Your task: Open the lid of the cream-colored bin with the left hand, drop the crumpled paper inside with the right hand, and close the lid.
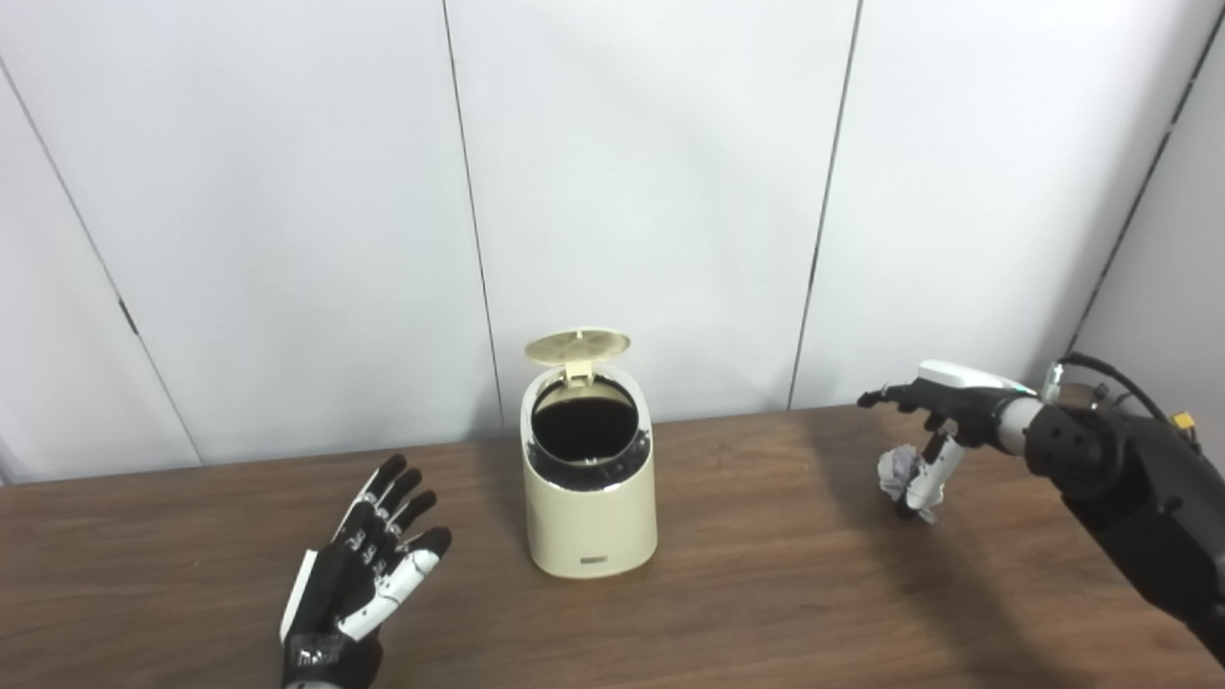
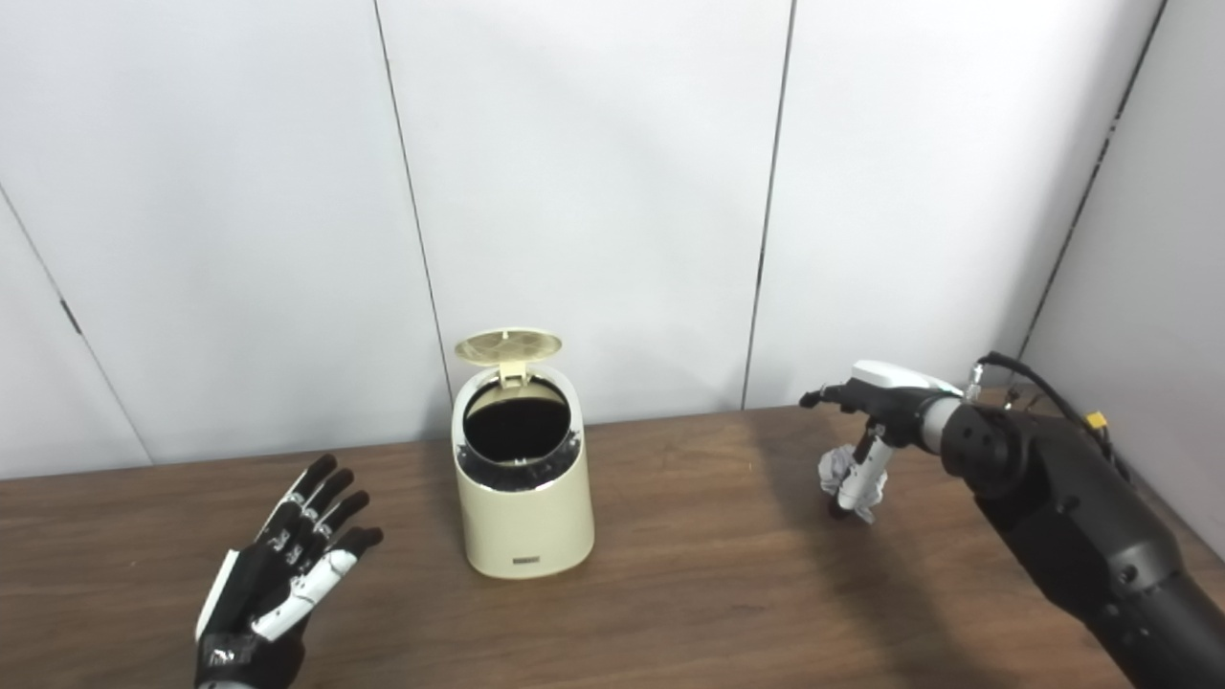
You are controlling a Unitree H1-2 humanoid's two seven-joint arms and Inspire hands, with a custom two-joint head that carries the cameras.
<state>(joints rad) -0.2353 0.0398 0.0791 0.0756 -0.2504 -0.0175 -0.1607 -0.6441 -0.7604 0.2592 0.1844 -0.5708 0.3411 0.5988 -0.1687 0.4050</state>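
Bin [image 1: 590,498] stands near the middle of the desk [image 1: 766,593], closer to the far edge than the near one. Its lid [image 1: 578,346] is up, hinged at the back and tilted open, so the dark mouth is exposed. We take the opening step as done.

Left hand [image 1: 368,565] sits toward the near-left part of the desk, well apart from the bin. Fingers spread, palm facing roughly toward the bin, holding nothing. It touches neither lid nor bin. We judge it is waiting.

Right hand [image 1: 933,431] is over the far-right part of the desk, well apart from the bin. Crumpled paper [image 1: 898,471] sits beside its downward-pointing thumb, not yet gripped. The paper is not lifted yet; it rests on the wood.

Step in hand, as we read it: pick-up of the paper, still before the grip. Roughly a third of the task done.

What the next move calls for, in our judgement:
- grip the paper and raise it clear of the bin's rim height;
- travel left along the far side of the desk until the paper is over the open mouth;
- approach from the front or side, since the raised lid stands at the back and a knock could drop it shut;
- release only when centred over the opening.

Lid closing falls to the left hand afterwards.
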